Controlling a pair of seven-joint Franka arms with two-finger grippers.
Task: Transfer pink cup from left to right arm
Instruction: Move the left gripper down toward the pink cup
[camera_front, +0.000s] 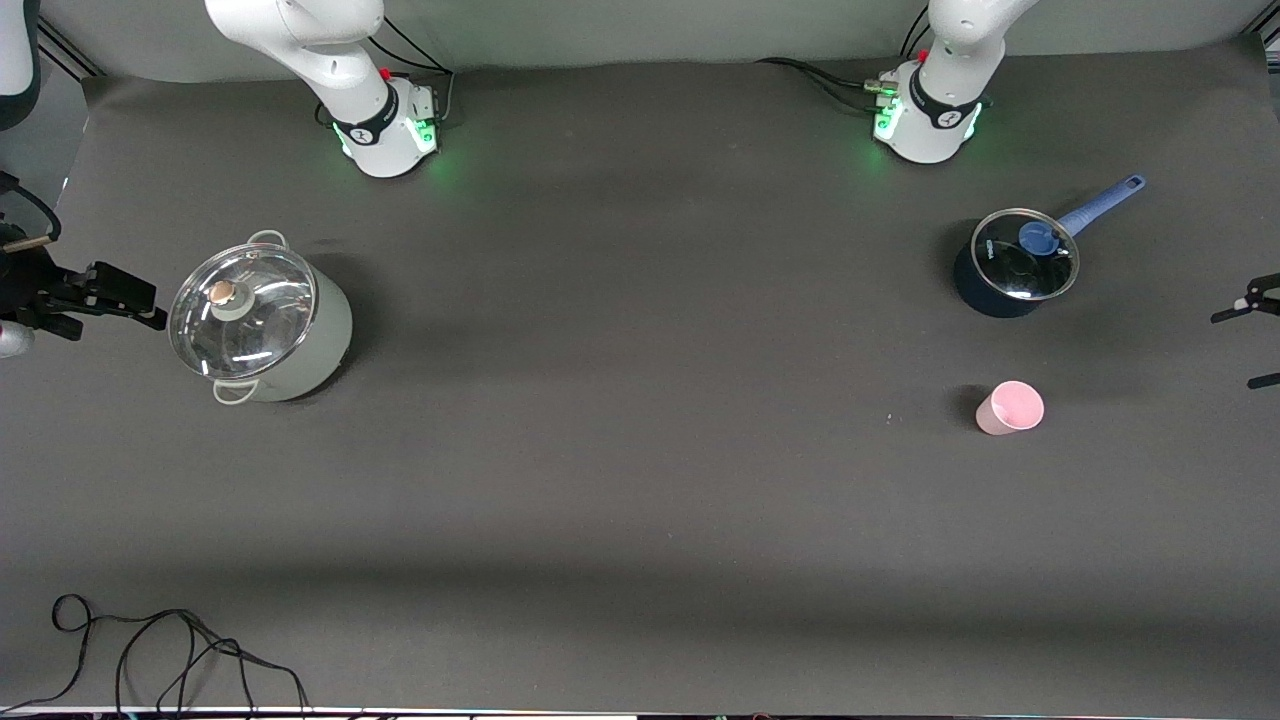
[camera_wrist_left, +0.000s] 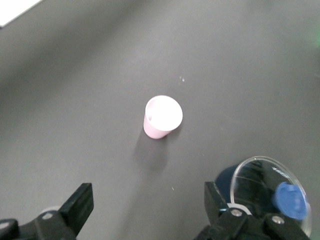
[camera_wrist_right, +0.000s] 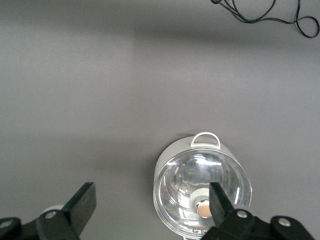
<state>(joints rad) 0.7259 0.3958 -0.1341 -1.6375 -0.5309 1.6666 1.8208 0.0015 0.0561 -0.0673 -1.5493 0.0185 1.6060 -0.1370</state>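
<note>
The pink cup (camera_front: 1010, 407) stands upright on the dark table, toward the left arm's end, nearer to the front camera than the blue saucepan (camera_front: 1015, 262). It also shows in the left wrist view (camera_wrist_left: 162, 117), open mouth up, apart from the fingers. My left gripper (camera_front: 1255, 340) hangs open and empty over the table's edge at the left arm's end, beside the cup; in its own view (camera_wrist_left: 148, 205) the jaws stand wide apart. My right gripper (camera_front: 150, 312) is open and empty at the right arm's end, beside the grey pot (camera_front: 255, 320); its own view (camera_wrist_right: 152, 202) shows the same.
The blue saucepan has a glass lid and a long handle; it also shows in the left wrist view (camera_wrist_left: 265, 192). The grey pot has a glass lid and shows in the right wrist view (camera_wrist_right: 202, 192). A black cable (camera_front: 150, 650) lies near the table's front edge.
</note>
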